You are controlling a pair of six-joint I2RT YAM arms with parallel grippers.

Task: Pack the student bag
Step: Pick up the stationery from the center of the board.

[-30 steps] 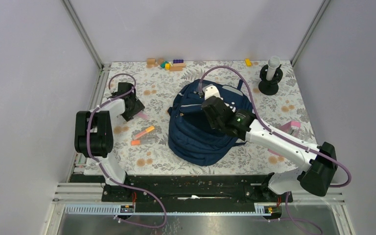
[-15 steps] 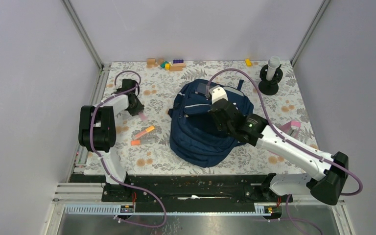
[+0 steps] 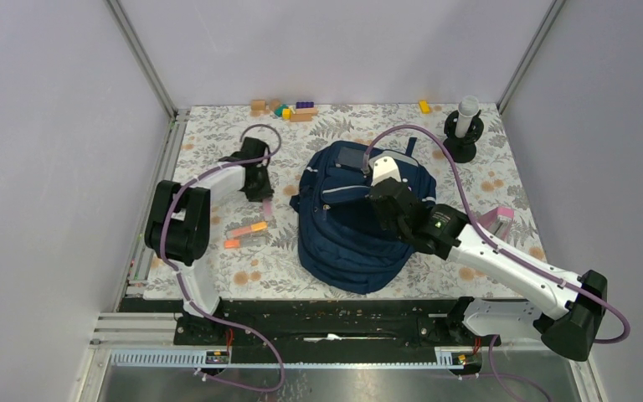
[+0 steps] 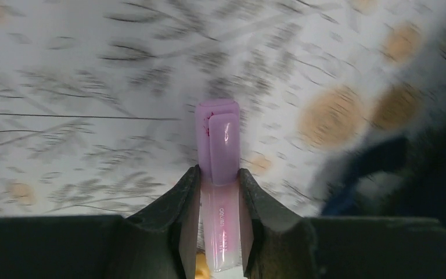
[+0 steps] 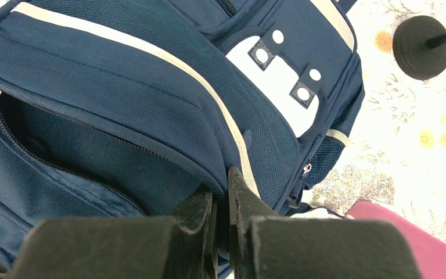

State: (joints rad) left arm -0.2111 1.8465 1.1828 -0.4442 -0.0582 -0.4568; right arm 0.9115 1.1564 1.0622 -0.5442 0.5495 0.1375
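Observation:
The student bag is a navy-blue backpack lying in the middle of the table, with a light stripe and a white patch. My right gripper is shut on the edge of the bag's front flap and holds the pocket open; in the top view my right gripper sits over the bag's upper part. My left gripper is shut on a pink highlighter with a purple cap, above the table just left of the bag. In the top view my left gripper is beside the bag's upper left corner.
Two orange markers lie on the floral table left of the bag. Coloured blocks and a yellow block lie at the back edge. A black stand with a white tube is at the back right. A pink object lies right of the bag.
My left gripper has closed on the pink highlighter and moved a little right with it, to beside the bag. My right arm and the gripped flap have shifted right, dragging the bag slightly.

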